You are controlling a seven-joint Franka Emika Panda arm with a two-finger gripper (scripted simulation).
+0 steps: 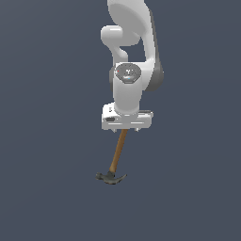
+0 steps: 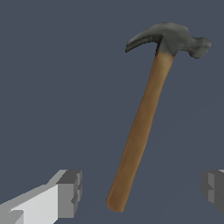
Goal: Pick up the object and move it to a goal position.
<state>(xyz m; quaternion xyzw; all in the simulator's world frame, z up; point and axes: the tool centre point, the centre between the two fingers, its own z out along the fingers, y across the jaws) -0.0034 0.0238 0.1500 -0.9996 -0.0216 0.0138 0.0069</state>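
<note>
The object is a small claw hammer [image 1: 115,160] with an orange-brown wooden handle and a dark grey curved head [image 1: 111,177]. It lies on the flat dark blue-grey ground. In the exterior view my gripper [image 1: 126,130] hangs over the butt end of the handle, and the white hand hides that end. In the wrist view the hammer [image 2: 142,118] runs from its head [image 2: 170,38] to its butt end, which lies between my two fingers, closer to one finger [image 2: 70,192] than to the other [image 2: 214,187]. My gripper [image 2: 142,190] is open and wide, touching nothing.
A plain dark blue-grey surface [image 1: 47,188] stretches all around the hammer. The white arm [image 1: 129,56] rises straight up above the hand.
</note>
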